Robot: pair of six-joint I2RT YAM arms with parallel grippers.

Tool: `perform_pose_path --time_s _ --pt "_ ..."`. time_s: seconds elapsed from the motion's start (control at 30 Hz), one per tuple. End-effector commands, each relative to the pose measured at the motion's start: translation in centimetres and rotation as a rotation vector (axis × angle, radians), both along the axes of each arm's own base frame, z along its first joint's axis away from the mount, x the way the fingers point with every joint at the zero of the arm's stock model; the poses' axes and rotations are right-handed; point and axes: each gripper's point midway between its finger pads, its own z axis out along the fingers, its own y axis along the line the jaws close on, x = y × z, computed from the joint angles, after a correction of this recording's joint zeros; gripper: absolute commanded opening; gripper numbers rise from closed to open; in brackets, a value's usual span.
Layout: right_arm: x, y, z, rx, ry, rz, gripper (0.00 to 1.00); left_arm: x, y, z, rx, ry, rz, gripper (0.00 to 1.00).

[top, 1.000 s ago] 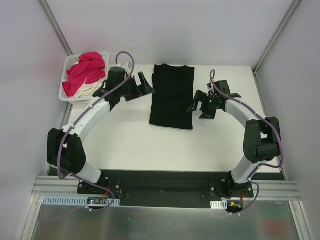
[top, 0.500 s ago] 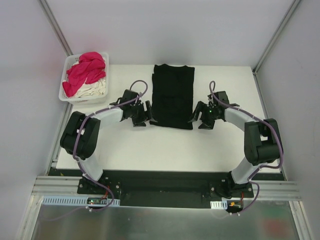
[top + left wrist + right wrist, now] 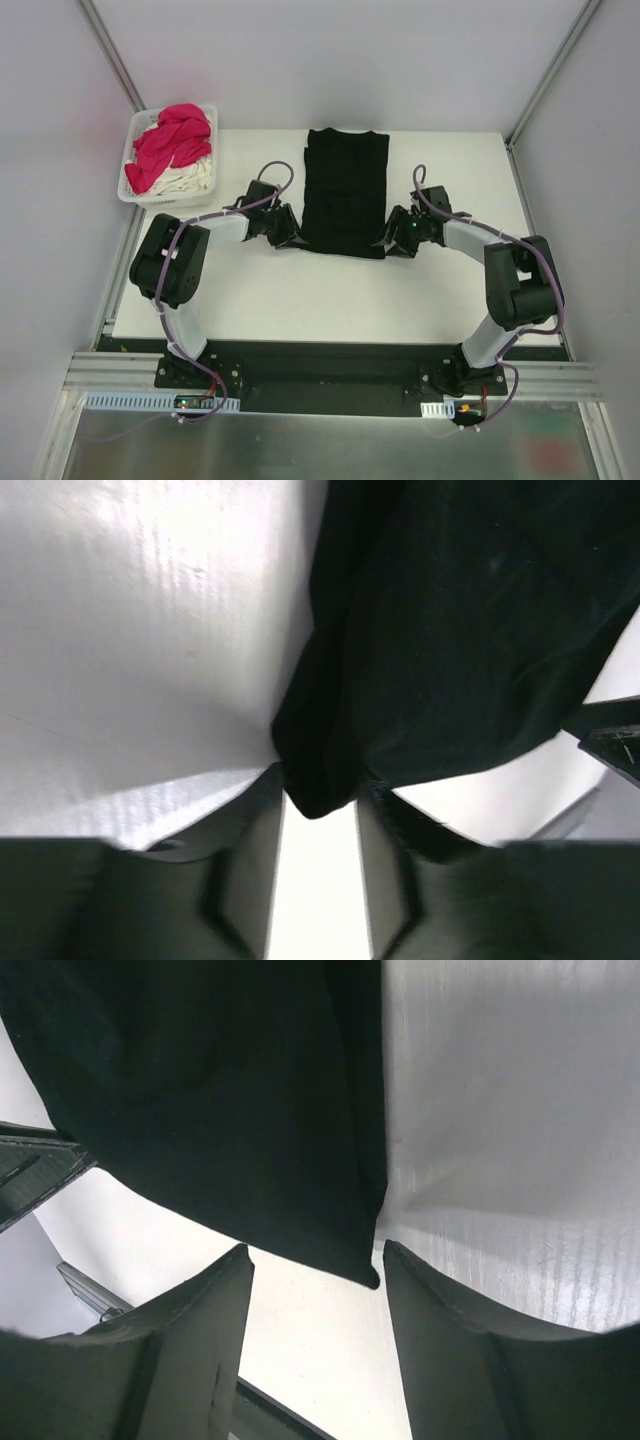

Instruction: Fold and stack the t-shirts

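A black t-shirt (image 3: 345,190) lies folded into a long strip in the middle of the table. My left gripper (image 3: 292,238) sits at its near left corner. In the left wrist view that gripper (image 3: 320,785) is closing on the bunched corner of the black t-shirt (image 3: 450,630), and the cloth lies between the tips. My right gripper (image 3: 390,245) is at the near right corner. Seen from the right wrist, it (image 3: 315,1255) is open, its fingers (image 3: 200,1330) straddling the corner of the black t-shirt (image 3: 200,1090) without pinching it. No print shows on the cloth.
A white basket (image 3: 127,186) stands at the table's far left corner. It holds a magenta-pink t-shirt (image 3: 170,145) on top of a cream one (image 3: 190,178). Grey walls and metal posts close in the table at the back and sides.
Both arms came down and in from beside the shirt's middle to its near corners. Both grippers narrowed, and the left is closing onto the near left corner.
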Motion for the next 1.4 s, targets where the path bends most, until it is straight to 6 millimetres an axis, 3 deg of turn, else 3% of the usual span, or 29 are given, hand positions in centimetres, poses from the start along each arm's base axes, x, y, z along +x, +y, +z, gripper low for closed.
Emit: perform_pose_path --time_s 0.0,0.13,0.2,0.4,0.53,0.67,0.7,0.87,0.9,0.97,1.1,1.13,1.2,1.33,1.37 --pt "-0.3 0.8 -1.0 0.008 0.01 -0.016 0.56 0.6 1.2 -1.2 0.05 -0.009 0.042 0.25" --pt "-0.8 1.7 -1.7 -0.001 0.026 0.001 0.53 0.4 1.2 -2.0 0.055 0.008 0.037 0.05" --pt "-0.7 1.7 -2.0 -0.013 0.025 0.0 0.51 0.3 1.2 -2.1 0.055 0.007 0.034 0.02" --pt "-0.7 1.2 -2.8 -0.053 0.029 -0.018 0.31 0.1 1.4 -1.8 0.06 -0.009 0.026 0.0" --pt "-0.8 0.5 -2.9 -0.091 0.026 -0.031 0.01 -0.4 1.9 -1.4 0.071 -0.025 0.031 0.0" --pt "-1.9 0.1 -2.5 -0.1 0.03 -0.016 0.01 -2.2 2.6 -0.7 0.073 -0.016 0.046 0.0" --pt "-2.7 -0.1 -2.7 -0.099 0.043 -0.006 0.01 -3.4 3.2 -1.3 0.086 0.007 0.051 0.0" --pt "-6.9 -0.5 -2.5 -0.087 0.063 0.026 0.01 -7.5 4.1 0.2 0.088 0.012 0.034 0.0" --pt "-7.7 -0.2 -1.8 -0.076 0.048 0.041 0.01 -9.0 3.8 0.1 0.098 0.022 0.007 0.0" --pt "-10.1 -0.5 -2.4 -0.077 0.082 0.048 0.01 -10.6 3.6 1.1 0.105 0.012 -0.009 0.0" --pt "-14.2 0.4 -2.0 -0.06 0.091 0.072 0.01 -16.1 3.5 0.8 0.128 0.093 -0.017 0.0" --pt "-14.8 0.5 -1.3 -0.046 0.061 0.072 0.01 -17.6 2.7 1.6 0.112 0.072 -0.047 0.0" --pt "-16.9 0.7 -1.6 -0.041 0.082 0.061 0.01 -18.9 3.3 1.8 0.154 0.07 -0.005 0.0" --pt "-18.9 0.6 -0.2 -0.019 0.049 0.038 0.01 -21.7 4.4 4.1 0.132 0.049 0.061 0.0" --pt "-18.9 0.7 1.0 -0.002 0.008 0.037 0.01 -22.6 4.2 4.5 0.116 0.058 0.072 0.0"
